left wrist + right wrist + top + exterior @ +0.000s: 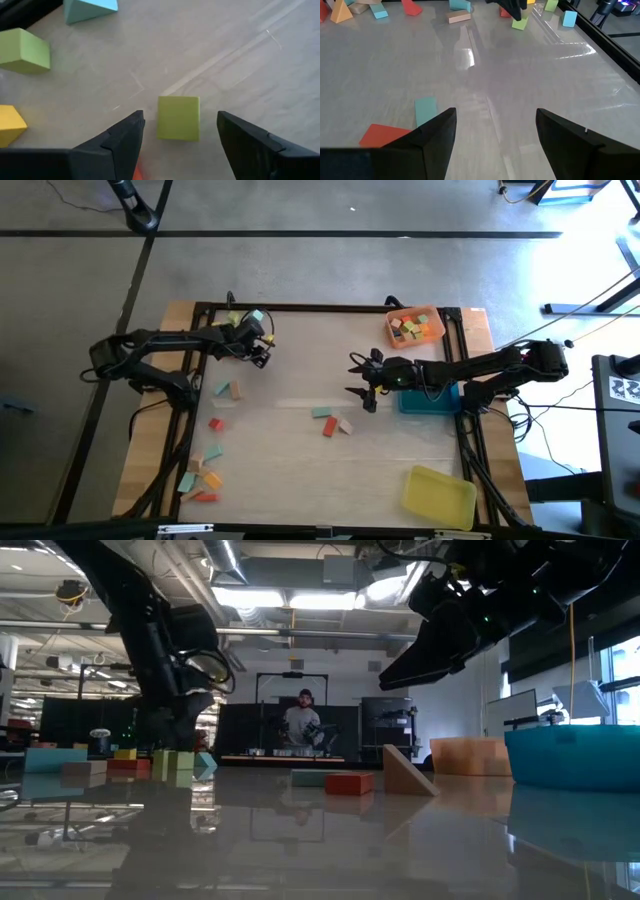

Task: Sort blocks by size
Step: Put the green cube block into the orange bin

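A small green block [178, 107] rests flat on the table near its far left corner. My left gripper [180, 122] is open and slants down over it, one finger on each side with a gap to each, touching nothing. Another green block [25, 50], a teal block [90, 9] and a yellow block [9, 126] lie just beyond. My right gripper [362, 381] hangs open above the table's middle right with nothing between its fingers. A teal block [425, 110] and a red block [385, 135] lie on the table below it.
An orange tray [392, 320] holding several blocks stands at the far right, a blue tray [412, 406] under the right arm, a yellow tray [440, 495] at the near right. Several loose blocks [205, 475] lie along the left side. A person [303, 720] stands in the room behind.
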`<state>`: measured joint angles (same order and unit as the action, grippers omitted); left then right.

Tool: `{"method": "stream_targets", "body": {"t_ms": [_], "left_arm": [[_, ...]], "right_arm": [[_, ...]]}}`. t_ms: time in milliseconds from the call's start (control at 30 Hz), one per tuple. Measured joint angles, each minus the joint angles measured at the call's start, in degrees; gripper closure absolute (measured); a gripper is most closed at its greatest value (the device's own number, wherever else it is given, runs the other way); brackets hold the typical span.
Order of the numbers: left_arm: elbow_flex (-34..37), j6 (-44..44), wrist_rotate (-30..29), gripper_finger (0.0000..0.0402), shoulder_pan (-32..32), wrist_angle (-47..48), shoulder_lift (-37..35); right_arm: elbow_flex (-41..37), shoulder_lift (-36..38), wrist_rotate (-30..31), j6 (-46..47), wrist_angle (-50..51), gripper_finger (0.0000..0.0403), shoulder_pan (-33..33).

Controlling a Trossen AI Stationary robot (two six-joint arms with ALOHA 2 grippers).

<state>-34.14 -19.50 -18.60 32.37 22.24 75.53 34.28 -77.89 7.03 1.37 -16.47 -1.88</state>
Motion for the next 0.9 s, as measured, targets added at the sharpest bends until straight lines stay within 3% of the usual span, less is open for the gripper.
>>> {"method": "stream_targets", "body": {"t_ms": [267, 600, 900], "left_arm": [[1.5, 0.0, 0.1, 0.0164, 0.1, -3.8, 0.8], [1.3, -0.2, -0.2, 0.0171, 0.0, -7.4, 8.4], [1.5, 0.0, -0.2, 0.0281, -3.2, -7.7, 6.6]], "right_arm": [[0.0, 0.0, 0.0, 0.0, -0.1, 0.0134, 0.0], [0.0, 0.0, 0.0, -0.3, 0.2, 0.0134, 0.0], [0.0, 0.0, 1.9, -0.3, 2.8, 0.0134, 0.0]]}}
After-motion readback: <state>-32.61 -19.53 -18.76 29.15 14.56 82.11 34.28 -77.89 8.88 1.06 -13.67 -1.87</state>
